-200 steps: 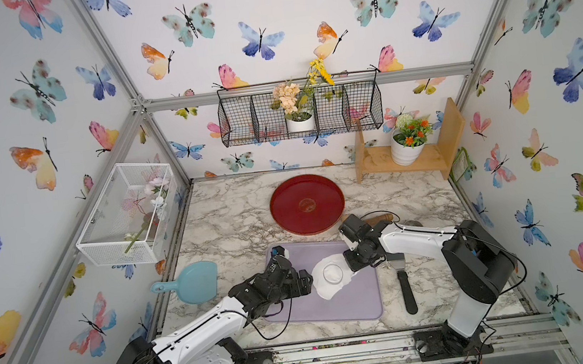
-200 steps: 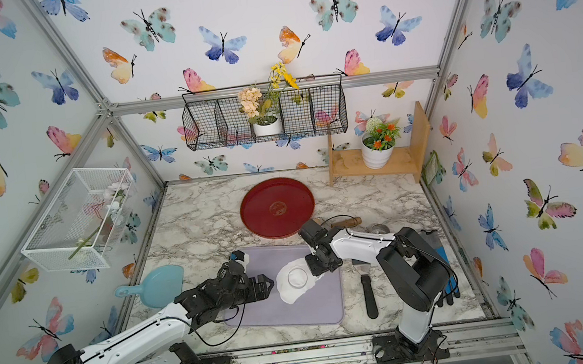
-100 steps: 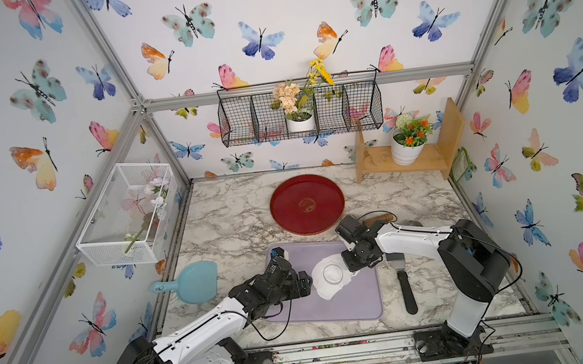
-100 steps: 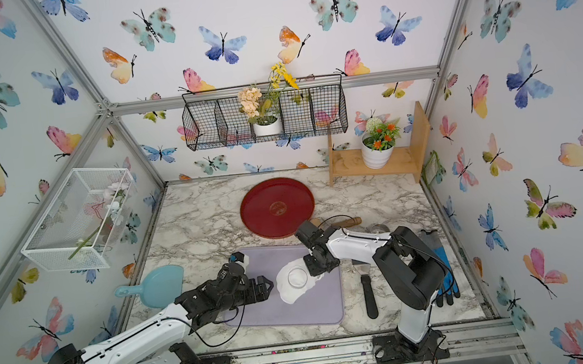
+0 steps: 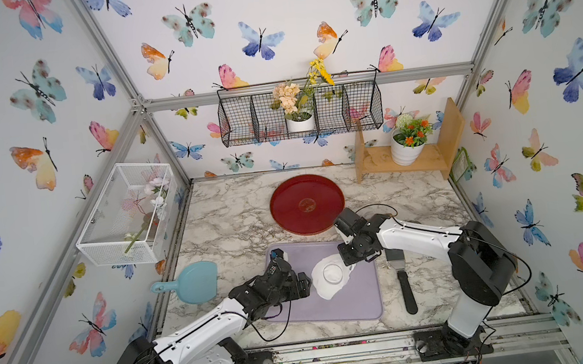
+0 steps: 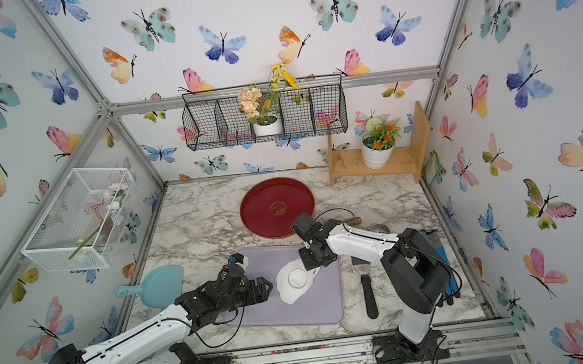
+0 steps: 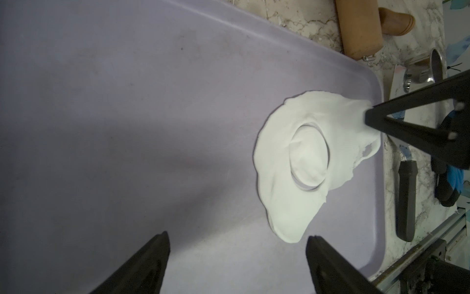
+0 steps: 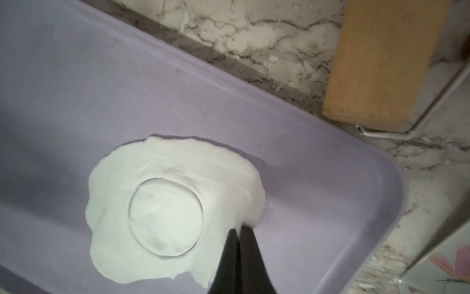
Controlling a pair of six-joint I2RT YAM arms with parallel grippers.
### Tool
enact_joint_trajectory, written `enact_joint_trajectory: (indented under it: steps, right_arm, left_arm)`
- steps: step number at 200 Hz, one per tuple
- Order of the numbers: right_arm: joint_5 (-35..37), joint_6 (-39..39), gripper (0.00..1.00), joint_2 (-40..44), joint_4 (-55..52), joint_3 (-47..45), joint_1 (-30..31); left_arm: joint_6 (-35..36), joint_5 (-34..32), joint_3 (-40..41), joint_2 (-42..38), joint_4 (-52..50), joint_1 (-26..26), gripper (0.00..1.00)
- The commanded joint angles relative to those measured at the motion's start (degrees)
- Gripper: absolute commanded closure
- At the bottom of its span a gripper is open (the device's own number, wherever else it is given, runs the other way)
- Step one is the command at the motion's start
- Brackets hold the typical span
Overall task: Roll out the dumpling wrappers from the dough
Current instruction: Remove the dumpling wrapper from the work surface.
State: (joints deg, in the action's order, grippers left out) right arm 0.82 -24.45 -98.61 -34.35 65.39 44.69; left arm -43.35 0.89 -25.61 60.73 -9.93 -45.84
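Ahead of the left gripper (image 7: pixel 237 238), between its 2 wide-spread black fingers, the lilac rectangular plastic mat (image 7: pixel 127 127) lies bare up to the flat white dough sheet (image 7: pixel 279 203). The right gripper (image 8: pixel 239 229), pinched onto that sheet's far edge, blocks there. Beside it, off the mat, lie a wooden rolling pin (image 8: pixel 381 63) and a black-handled metal scraper (image 5: pixel 405 289).

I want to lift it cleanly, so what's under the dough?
The dough lies on the purple mat, a cut round wrapper in its middle; the right tool pinches its edge. Anything between sheet and mat is covered.
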Motion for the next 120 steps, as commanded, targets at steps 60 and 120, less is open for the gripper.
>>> enact_joint_trajectory:
  steps: [60,120]
  right_arm:
    - [-2.3,0.4,0.98,4.9,-3.2,4.6,0.3]
    - [-9.5,3.4,0.98,6.5,0.5,4.8,1.4]
  left_arm:
    - [-0.4,-2.9,0.4,-1.3,-0.5,0.0,0.10]
    - [-1.4,-5.5,0.3,-3.8,-2.3,0.0,0.10]
